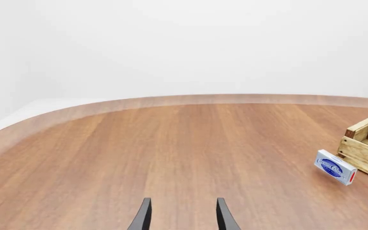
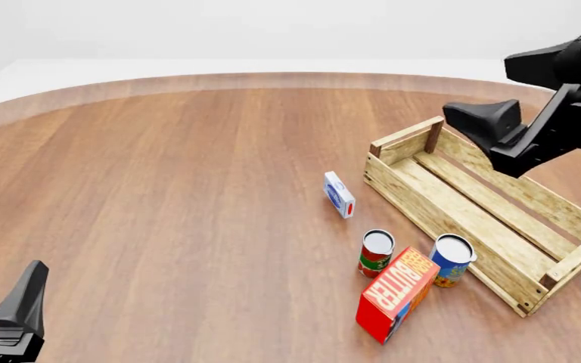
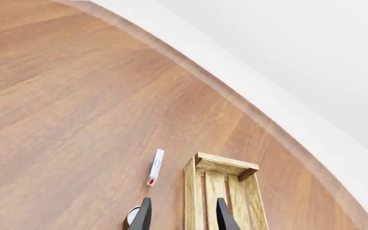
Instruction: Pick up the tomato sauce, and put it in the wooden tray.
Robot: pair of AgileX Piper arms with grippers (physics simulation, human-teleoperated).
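1. We see the sauce (image 2: pixel 377 253) upright on the brown wooden table (image 2: pixel 169 197), just outside the tray (image 2: pixel 472 208), beside the butter box (image 2: pixel 396 295).
2. Both grippers, left (image 1: pixel 182 215) and right (image 3: pixel 182 215), gape empty.
3. Beyond the curved table edge, white walls.

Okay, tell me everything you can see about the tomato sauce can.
The tomato sauce is a small upright cylinder on the table, with a red and green label and a silver-white top. It stands near the wooden tray, outside it, beside the blue-and-yellow can and right behind the red butter box. Neither claw touches it.
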